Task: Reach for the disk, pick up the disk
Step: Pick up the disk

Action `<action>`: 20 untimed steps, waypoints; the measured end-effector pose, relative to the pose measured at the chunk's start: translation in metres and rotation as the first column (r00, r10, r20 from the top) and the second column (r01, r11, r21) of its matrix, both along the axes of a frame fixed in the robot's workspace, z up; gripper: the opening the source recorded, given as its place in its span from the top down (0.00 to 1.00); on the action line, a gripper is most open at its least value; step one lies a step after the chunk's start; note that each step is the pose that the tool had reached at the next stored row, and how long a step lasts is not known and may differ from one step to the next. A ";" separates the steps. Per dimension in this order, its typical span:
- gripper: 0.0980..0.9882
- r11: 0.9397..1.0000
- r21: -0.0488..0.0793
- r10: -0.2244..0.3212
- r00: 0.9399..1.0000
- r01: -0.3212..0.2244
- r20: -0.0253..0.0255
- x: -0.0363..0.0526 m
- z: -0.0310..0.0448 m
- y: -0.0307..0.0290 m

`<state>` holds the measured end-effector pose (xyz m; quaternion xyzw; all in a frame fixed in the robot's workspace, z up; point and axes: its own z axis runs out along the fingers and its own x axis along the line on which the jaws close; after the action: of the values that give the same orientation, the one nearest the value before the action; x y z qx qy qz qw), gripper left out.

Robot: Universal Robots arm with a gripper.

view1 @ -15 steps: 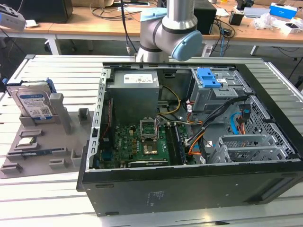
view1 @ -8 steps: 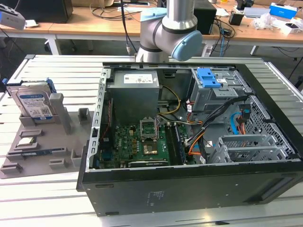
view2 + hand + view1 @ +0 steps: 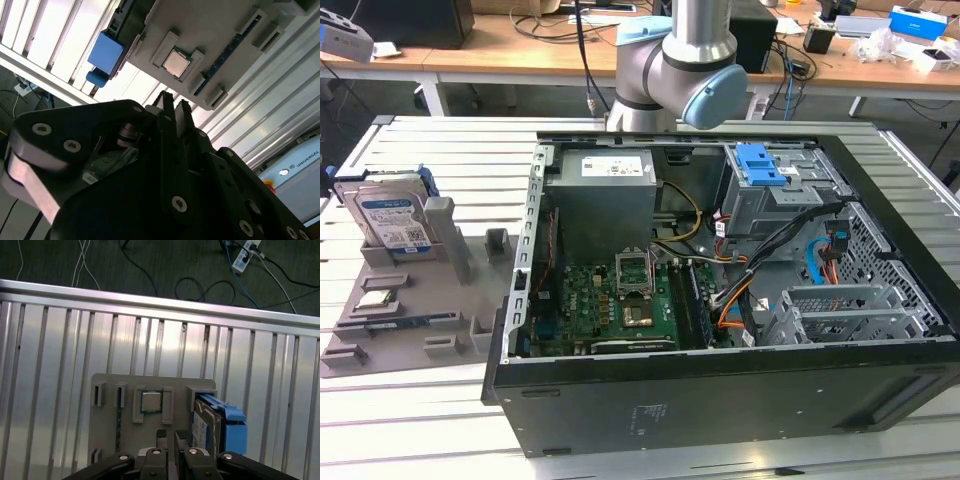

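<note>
The disk [image 3: 388, 215] is silver, with a blue-and-white label and blue side rails. The holder [image 3: 440, 300] is plain grey and the processor chip [image 3: 175, 63] is silver. The gripper [image 3: 174, 102] is black. The table [image 3: 440, 150] is pale silver with parallel stripes. The computer case [image 3: 720, 410] is black, its motherboard [image 3: 610, 300] green and its latch [image 3: 760, 165] blue.

1. arm [image 3: 678, 62]: grey joints with a blue cap, at the far side in the exterior view.
2. gripper [image 3: 174, 104]: black, aimed downward, seen in the second wrist view.
3. fingers [image 3: 161, 434]: drawn almost together, with nothing between them.
</note>
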<state>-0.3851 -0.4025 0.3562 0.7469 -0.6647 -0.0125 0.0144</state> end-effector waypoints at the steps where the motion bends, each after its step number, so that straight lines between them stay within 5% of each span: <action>1: 0.85 1.000 0.000 0.000 1.000 0.000 0.000 0.0000 0.0000 0.0000; 6: 0.57 1.000 0.000 0.002 1.000 -0.002 0.000 0.0000 0.0000 0.0000; 11: 0.57 1.000 0.000 0.002 1.000 -0.002 0.000 0.0000 0.0000 0.0034; 17: 0.57 1.000 0.000 0.002 1.000 -0.002 0.000 0.0000 0.0000 0.0276; 20: 0.57 1.000 0.000 0.003 1.000 -0.003 0.000 0.0000 0.0000 0.0332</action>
<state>-0.3851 -0.3693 0.3562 0.7477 -0.6637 -0.0124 0.0145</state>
